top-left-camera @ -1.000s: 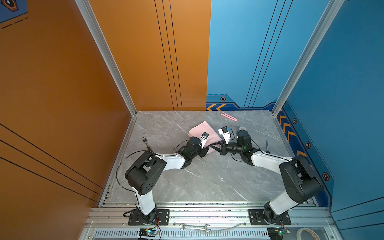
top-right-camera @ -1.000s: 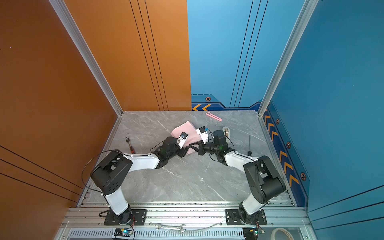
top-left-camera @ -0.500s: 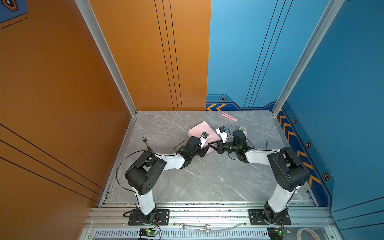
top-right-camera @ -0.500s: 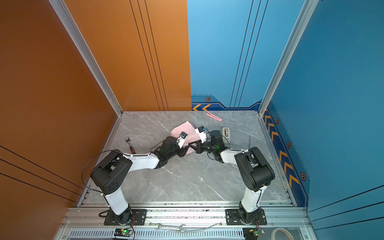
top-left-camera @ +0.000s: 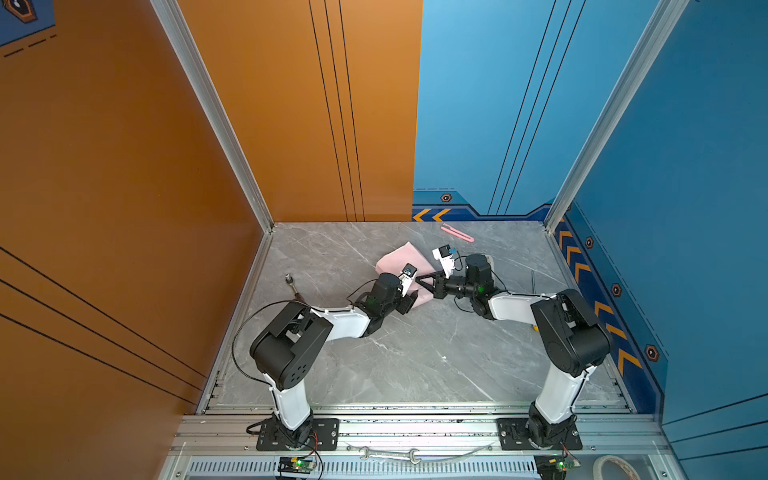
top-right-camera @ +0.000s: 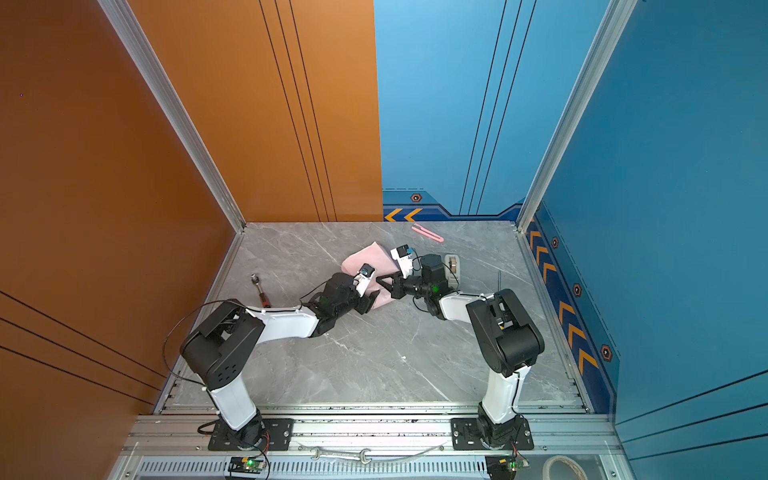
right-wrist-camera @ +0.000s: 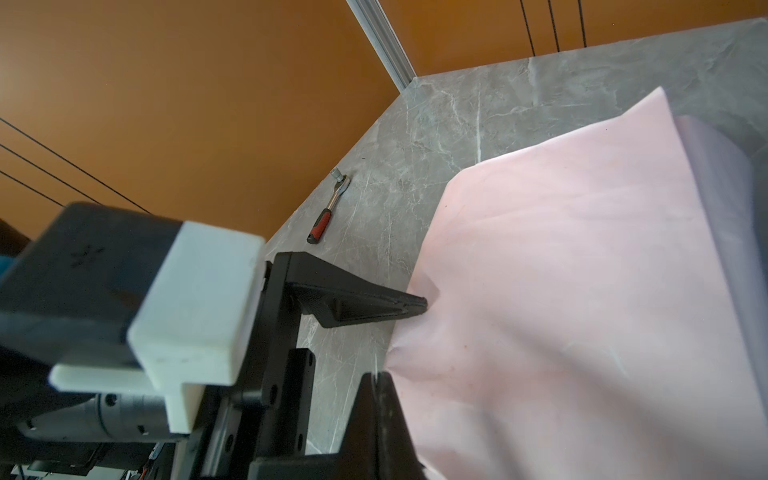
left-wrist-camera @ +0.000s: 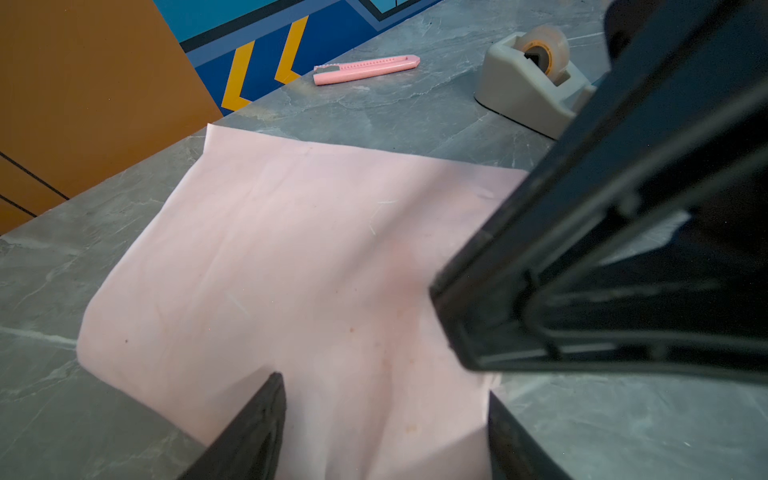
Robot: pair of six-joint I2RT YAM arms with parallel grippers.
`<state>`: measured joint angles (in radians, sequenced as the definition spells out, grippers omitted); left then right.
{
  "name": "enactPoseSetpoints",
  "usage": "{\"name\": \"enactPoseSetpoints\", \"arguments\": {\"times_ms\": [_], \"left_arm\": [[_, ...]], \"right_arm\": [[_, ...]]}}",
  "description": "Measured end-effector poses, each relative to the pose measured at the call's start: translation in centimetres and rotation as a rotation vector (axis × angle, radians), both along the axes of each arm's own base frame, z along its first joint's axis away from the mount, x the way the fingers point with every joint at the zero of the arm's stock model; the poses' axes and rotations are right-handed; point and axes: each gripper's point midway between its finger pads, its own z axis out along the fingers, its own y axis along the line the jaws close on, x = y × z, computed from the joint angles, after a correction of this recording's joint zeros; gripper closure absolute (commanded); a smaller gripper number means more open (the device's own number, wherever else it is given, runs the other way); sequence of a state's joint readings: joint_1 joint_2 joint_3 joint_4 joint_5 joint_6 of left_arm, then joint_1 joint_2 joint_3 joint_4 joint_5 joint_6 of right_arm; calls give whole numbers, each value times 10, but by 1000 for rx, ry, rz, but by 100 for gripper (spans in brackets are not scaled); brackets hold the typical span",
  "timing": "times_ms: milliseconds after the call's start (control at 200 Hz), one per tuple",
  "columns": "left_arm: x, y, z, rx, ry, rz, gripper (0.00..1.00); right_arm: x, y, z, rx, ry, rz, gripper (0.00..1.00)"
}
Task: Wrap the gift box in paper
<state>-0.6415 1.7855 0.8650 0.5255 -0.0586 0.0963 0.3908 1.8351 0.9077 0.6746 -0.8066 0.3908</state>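
Paper (top-left-camera: 397, 262) lies pink side up toward 12 o'clock on the counter (top-left-camera: 415, 357). My right claw (top-left-camera: 419, 277) is clenched on its 4 o'clock edge; my left claw (left-wrist-camera: 382, 386) grips the paper-covered box at 6 o'clock.

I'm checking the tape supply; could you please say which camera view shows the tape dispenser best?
The left wrist view: the tape dispenser sits close, roll visible. In both top views it is tiny, partly hidden behind the right arm; the right wrist view misses it.
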Motion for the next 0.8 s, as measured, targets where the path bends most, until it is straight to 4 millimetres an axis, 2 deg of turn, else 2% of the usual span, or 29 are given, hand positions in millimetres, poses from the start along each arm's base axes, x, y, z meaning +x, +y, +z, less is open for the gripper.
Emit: {"name": "enactPoseSetpoints", "arguments": {"times_ms": [275, 506, 801], "left_arm": [[0, 0, 0, 0, 0, 0, 33], [0, 0, 0, 0, 0, 0, 33], [0, 0, 0, 0, 0, 0, 33]], "right_arm": [[18, -6, -17, -9, 31, -27, 100], [28, -5, -19, 5, 27, -37, 100], [36, -8, -21, -1, 26, -52, 87]]}}
